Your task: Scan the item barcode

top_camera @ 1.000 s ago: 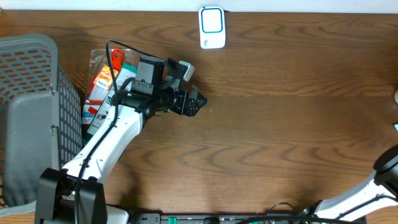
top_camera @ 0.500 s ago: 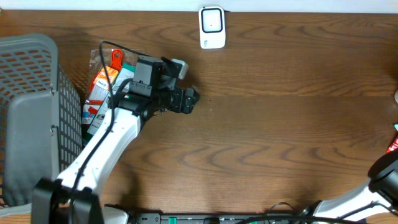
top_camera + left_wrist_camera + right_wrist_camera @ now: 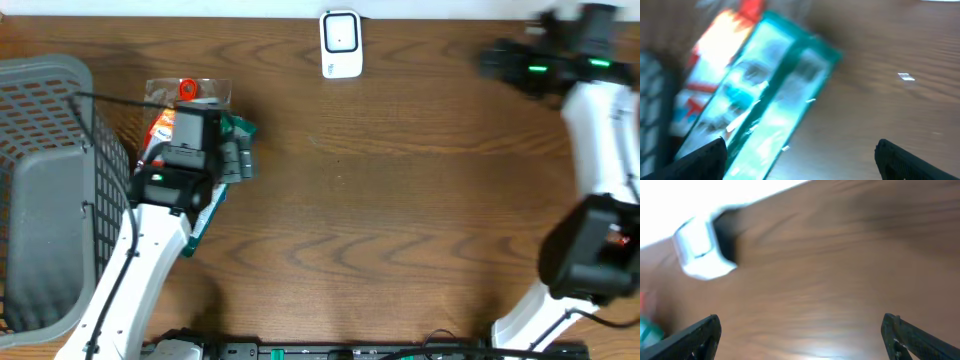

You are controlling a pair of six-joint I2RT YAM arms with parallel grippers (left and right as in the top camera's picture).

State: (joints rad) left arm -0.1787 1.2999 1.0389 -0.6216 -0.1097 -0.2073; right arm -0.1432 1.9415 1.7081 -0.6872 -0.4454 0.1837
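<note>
Overhead: wood-grain table (image 3: 420, 220), white scanner (image 3: 341, 44), grey basket (image 3: 45, 75)

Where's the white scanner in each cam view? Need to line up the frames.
Overhead: white scanner at top centre.
Left wrist: not in it.
Right wrist: upper left, blurred.
Shared landmark: teal box, left of centre in overhead, filling the middle of the left wrist view.

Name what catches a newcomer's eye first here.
The gray basket fills the far left, with an orange packet and a teal box beside it, below the open left gripper. A white scanner stands at the far edge, centre.
</note>
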